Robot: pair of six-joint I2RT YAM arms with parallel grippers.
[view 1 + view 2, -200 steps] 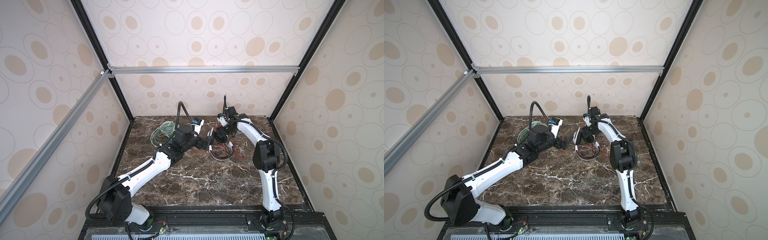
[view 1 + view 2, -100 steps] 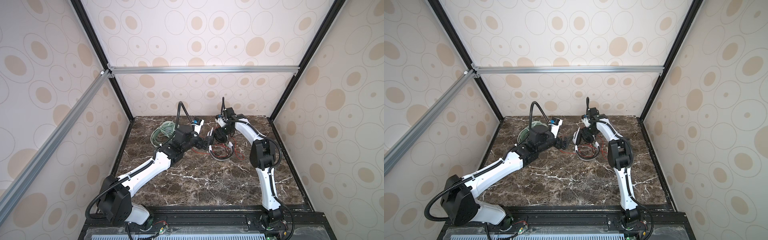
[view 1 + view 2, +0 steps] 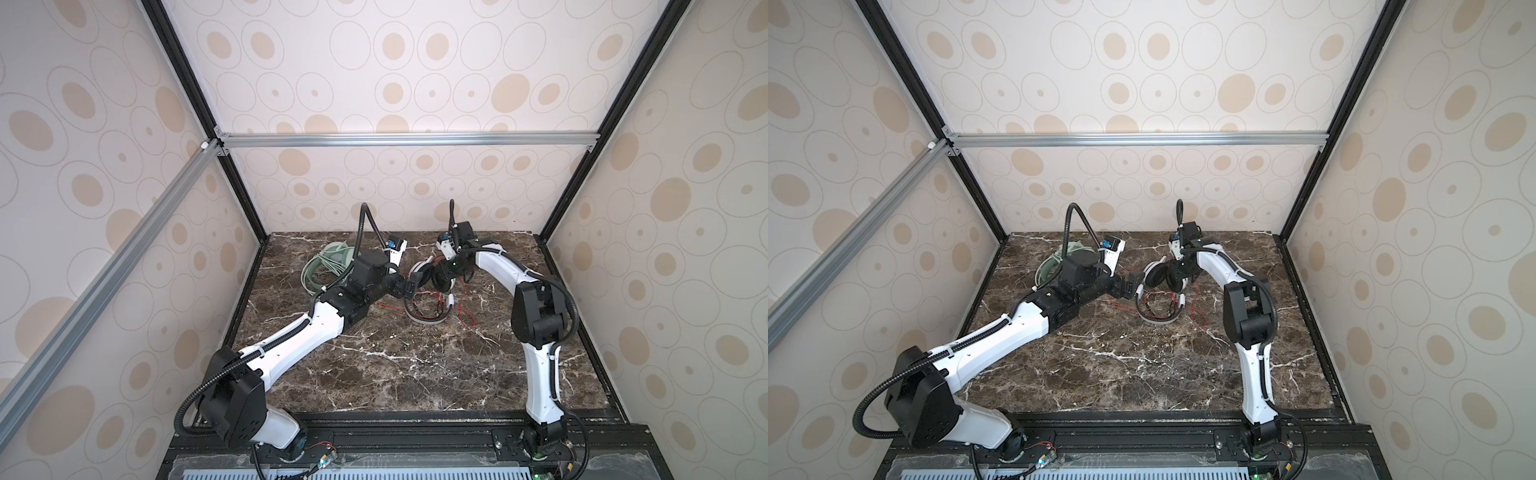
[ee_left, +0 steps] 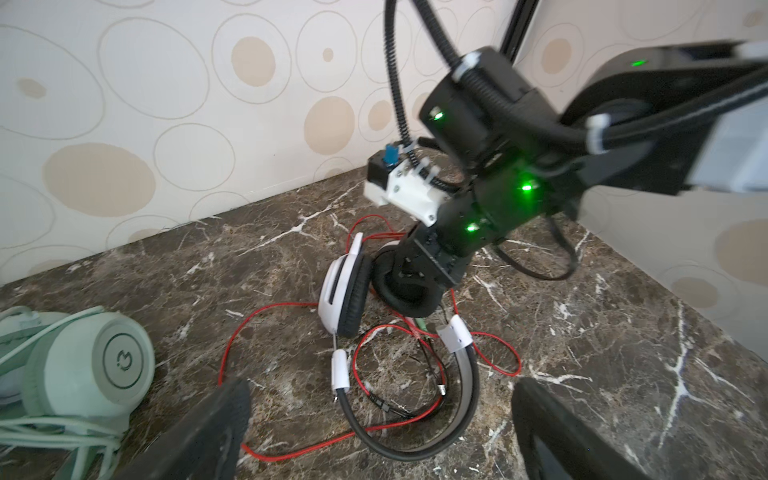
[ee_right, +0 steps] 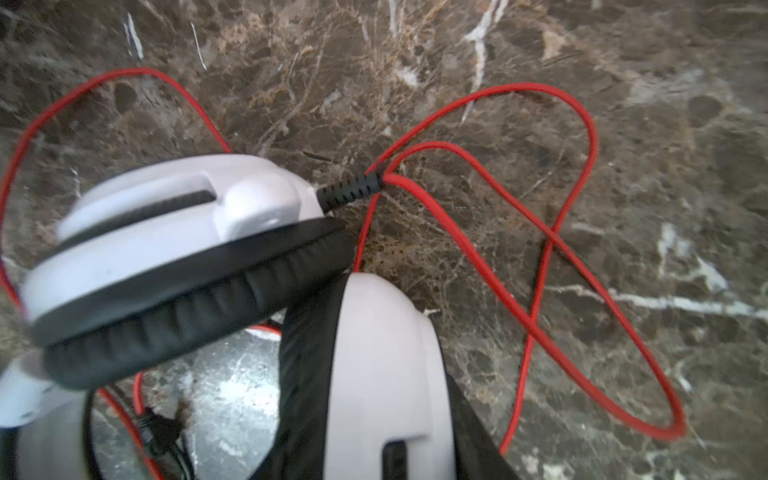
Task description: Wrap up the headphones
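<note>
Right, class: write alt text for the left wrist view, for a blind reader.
White-and-black headphones lie on a marble table amid red cable, the right gripper at one ear cup. Mint green headphones sit alongside; the left gripper has open jaws.

Cream wallpaper (image 3: 395, 62) printed with tan ovals covers the three walls. Black posts (image 3: 190, 83) and silver bars (image 3: 407, 139) frame them. The bench (image 3: 415, 365) is dark brown marble, white-veined.

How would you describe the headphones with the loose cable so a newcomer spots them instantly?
On the dark marble table, look toward the back, near the middle. The white-and-black headphones lie there, earcups toward the wall, grey headband toward the front. Unlike the mint green headphones to their left, they trail a thin red cable in loose loops.
</note>
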